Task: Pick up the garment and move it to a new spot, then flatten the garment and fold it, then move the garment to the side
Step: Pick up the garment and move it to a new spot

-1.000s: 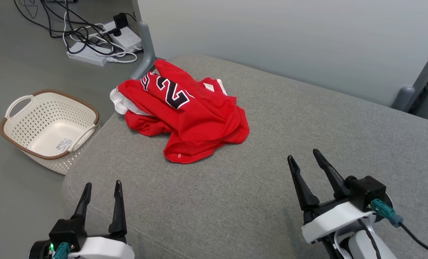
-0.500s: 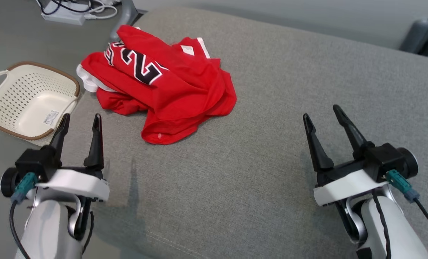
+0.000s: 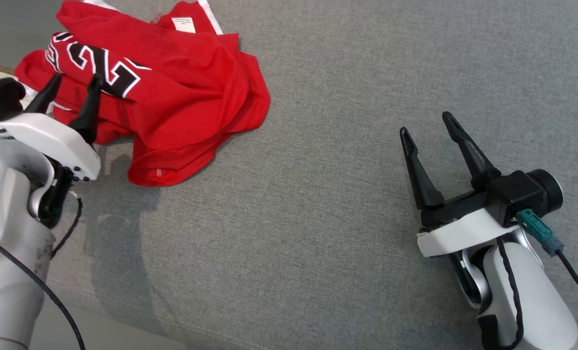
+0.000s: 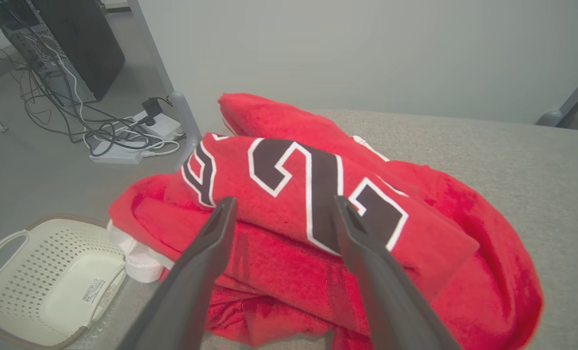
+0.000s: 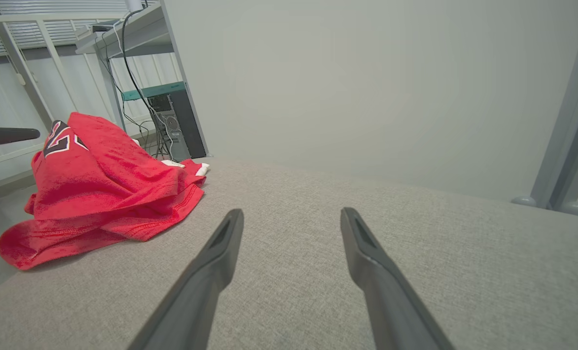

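Red garment (image 3: 182,97) crumpled, far left on grey cushion (image 3: 318,233). Left gripper (image 3: 75,80) at its left edge, fingers apart, empty. Right gripper (image 3: 425,124) well to the right, likewise spread.

A broad grey woven cushion (image 3: 318,218). In the left wrist view, a cream perforated basket (image 4: 36,260) sits on the floor (image 4: 41,180) at eight o'clock; tangled cables (image 4: 101,141) and white power strips (image 4: 116,157) lie at ten o'clock, near a black computer tower (image 4: 75,43).
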